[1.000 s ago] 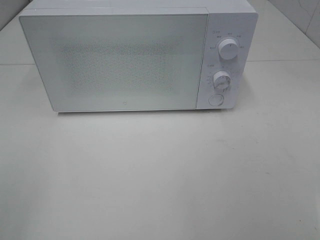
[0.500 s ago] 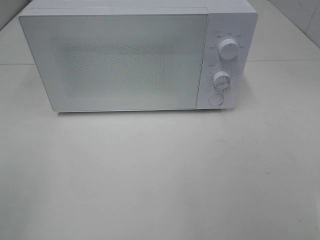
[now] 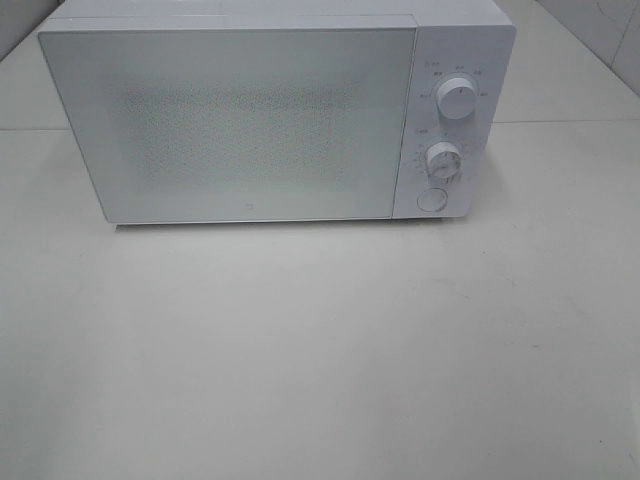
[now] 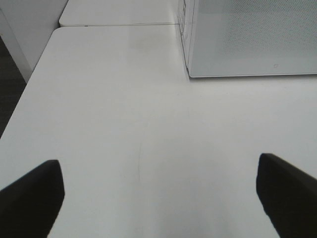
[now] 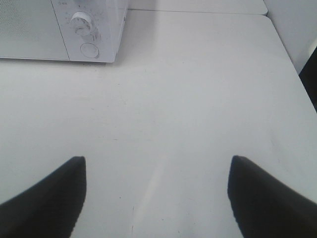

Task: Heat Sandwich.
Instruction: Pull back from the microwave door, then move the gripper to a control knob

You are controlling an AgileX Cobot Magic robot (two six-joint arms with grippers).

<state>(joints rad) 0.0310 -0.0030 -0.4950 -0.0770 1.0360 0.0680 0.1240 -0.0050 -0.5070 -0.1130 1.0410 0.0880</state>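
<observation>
The sandwich is out of view in every frame. A white microwave (image 3: 270,115) stands at the back of the table with its door (image 3: 240,125) shut; two dials (image 3: 457,100) and a round button (image 3: 431,199) sit on its right panel. My left gripper (image 4: 158,196) hovers open over bare table, near the microwave's left front corner (image 4: 190,74). My right gripper (image 5: 156,193) is open too, over the table in front of and to the right of the control panel (image 5: 86,29). Neither holds anything. Both arms are outside the high view.
The white table (image 3: 320,350) stretches in front of the microwave. Its left edge (image 4: 20,99) drops to a dark floor, and its right edge (image 5: 292,64) shows in the right wrist view. A seam between table tops (image 4: 119,25) runs behind.
</observation>
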